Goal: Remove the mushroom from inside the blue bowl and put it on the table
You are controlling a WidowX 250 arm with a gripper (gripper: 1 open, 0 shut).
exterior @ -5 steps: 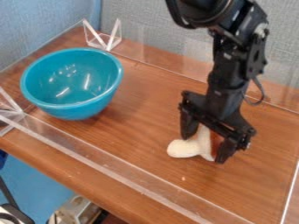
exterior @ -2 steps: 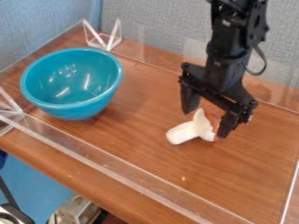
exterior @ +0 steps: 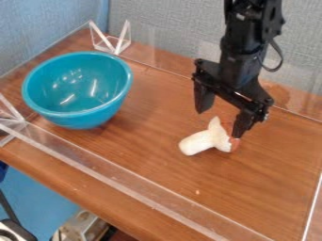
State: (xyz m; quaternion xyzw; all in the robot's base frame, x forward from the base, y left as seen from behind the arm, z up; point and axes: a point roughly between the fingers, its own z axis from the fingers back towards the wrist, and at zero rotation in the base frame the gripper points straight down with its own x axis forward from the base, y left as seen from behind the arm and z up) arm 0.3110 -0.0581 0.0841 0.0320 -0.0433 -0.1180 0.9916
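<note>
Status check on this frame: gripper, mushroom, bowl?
Gripper open, holding nothing, above mushroom. Mushroom on its side on table. Blue bowl empty. Nothing in the way.

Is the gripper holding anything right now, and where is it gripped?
Nothing is held. The gripper is open above the mushroom, which lies on its side on the table, outside the blue bowl.
</note>
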